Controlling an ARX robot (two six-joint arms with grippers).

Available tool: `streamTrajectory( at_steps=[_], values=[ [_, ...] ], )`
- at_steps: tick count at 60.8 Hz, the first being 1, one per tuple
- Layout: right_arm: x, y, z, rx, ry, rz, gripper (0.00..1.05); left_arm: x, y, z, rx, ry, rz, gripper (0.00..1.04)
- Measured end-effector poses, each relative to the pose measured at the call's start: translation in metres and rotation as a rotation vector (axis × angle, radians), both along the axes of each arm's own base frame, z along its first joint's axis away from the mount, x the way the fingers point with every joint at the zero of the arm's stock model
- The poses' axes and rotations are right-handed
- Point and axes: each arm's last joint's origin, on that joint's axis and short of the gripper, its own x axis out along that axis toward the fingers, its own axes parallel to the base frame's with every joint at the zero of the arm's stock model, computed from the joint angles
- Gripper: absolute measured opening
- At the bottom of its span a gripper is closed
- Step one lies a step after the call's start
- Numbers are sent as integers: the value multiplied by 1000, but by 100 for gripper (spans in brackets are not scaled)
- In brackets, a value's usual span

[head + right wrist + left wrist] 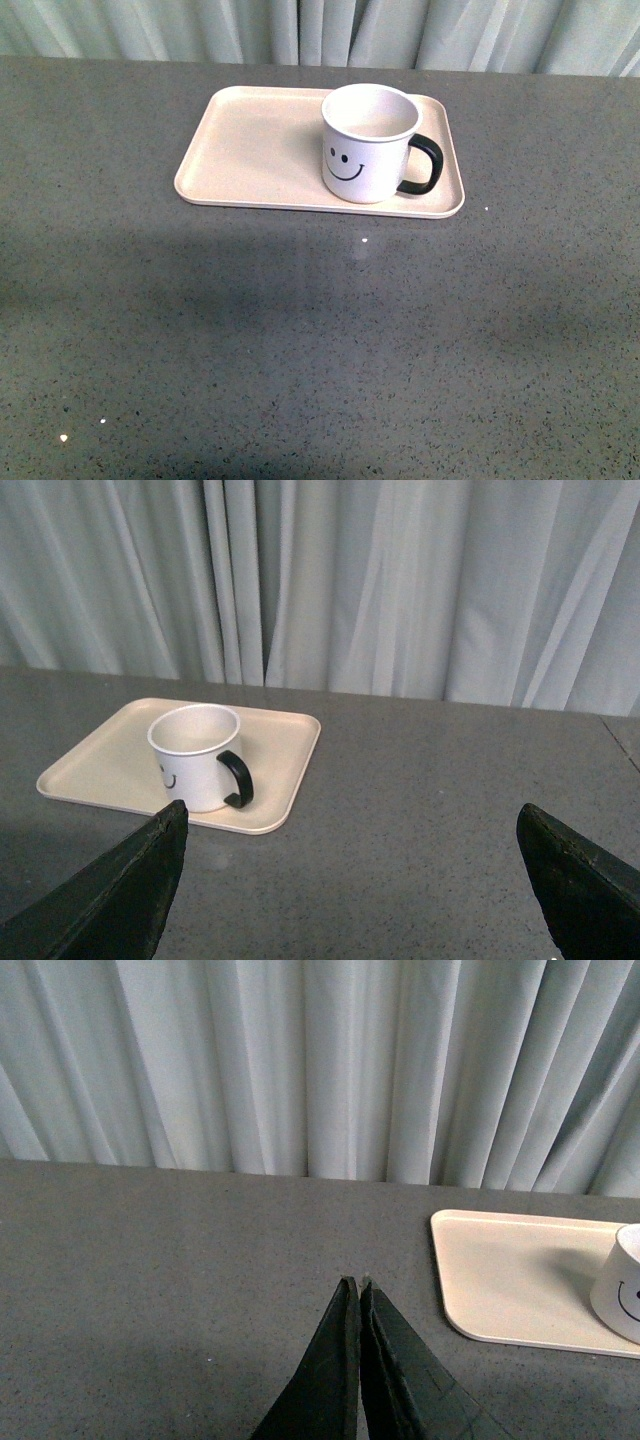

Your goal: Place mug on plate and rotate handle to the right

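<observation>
Soft even light, all views sharp; broad faint shadow crosses the table (pixel 200 290); few tiny specular glints on it.

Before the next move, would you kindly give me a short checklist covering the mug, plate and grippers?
1. The mug stands upright: ok.
2. The mug rests wholly on the plate: ok.
3. The handle points right in the front view: ok.
4. The left gripper is shut and apart from the mug: ok.
5. The right gripper is open and apart from the mug: ok.
</observation>
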Motion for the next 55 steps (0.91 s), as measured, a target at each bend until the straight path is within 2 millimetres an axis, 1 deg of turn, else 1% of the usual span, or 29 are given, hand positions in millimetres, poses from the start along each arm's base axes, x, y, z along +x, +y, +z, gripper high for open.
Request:
streamTrajectory(
  at_steps=[21, 26, 29, 40, 41, 43, 44, 49, 55],
  values=[
    [0, 0, 0, 0, 0, 0, 96, -8, 0, -1, 0, 1, 0, 1],
    [0, 0, 0, 0, 0, 0, 96, -15, 0, -5, 0, 34, 0, 1],
    [0, 0, 0, 0, 0, 0, 96, -17, 0, -4, 0, 19, 0, 1],
    [0, 0, 0, 0, 0, 0, 96, -18, 0, -4, -1, 18, 0, 2],
    [0, 0, 0, 0, 0, 0, 96, -18, 0, -4, 0, 18, 0, 4],
    [0, 0, 0, 0, 0, 0, 96, -18, 0, -4, 0, 18, 0, 11],
    [0, 0, 0, 0, 0, 0, 96, -18, 0, -4, 0, 18, 0, 12],
    [0, 0, 0, 0, 0, 0, 96, -18, 0, -4, 0, 18, 0, 30],
    [0, 0, 0, 0, 0, 0, 96, -18, 0, -4, 0, 18, 0, 46]
  ],
)
